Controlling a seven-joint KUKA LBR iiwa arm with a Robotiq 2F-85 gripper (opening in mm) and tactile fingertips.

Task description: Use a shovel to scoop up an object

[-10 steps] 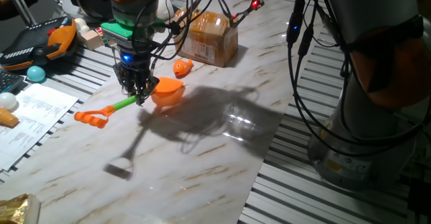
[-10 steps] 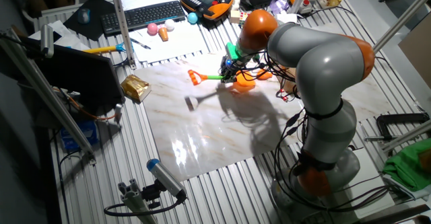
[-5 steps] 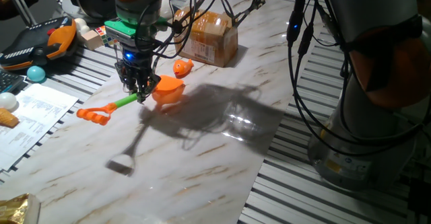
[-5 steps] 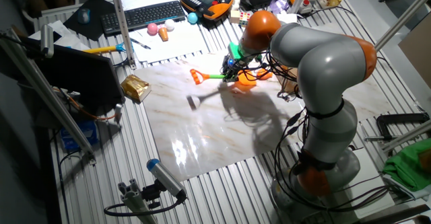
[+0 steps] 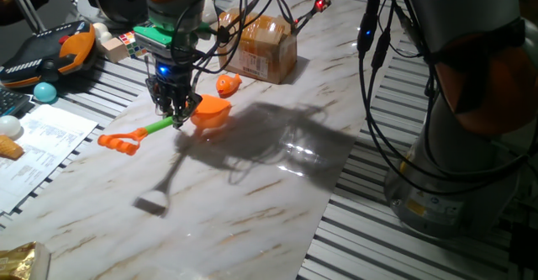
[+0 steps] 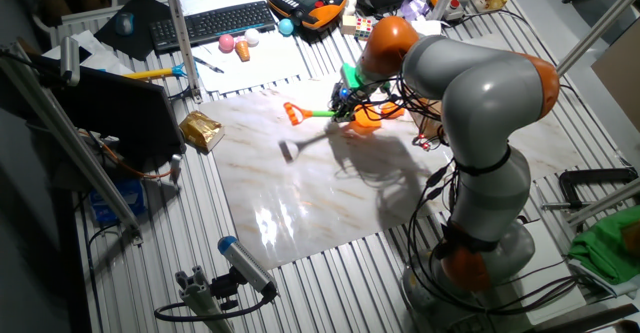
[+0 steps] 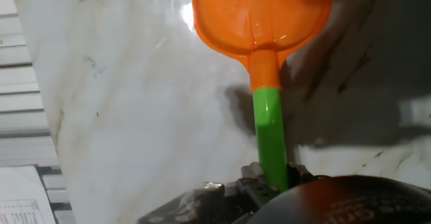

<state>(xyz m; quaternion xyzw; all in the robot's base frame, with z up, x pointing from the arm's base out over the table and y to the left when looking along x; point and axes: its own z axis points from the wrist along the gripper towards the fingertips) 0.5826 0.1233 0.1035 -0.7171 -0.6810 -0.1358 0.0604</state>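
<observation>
Shovel (image 5: 172, 123) gripped in the claw (image 5: 176, 118), clamped on the green shaft just behind the orange blade. Held clear of the desk (image 5: 252, 179), shadow thrown on the marble below. Blade toward the cardboard box (image 5: 257, 46), D-loop end on the far side of the claw from that box. Small orange fish toy (image 5: 227, 83) lying on the desk between blade and box, just beyond the blade, not touching it. In the hand view, shaft (image 7: 271, 140) running up from the claw into the blade.
</observation>
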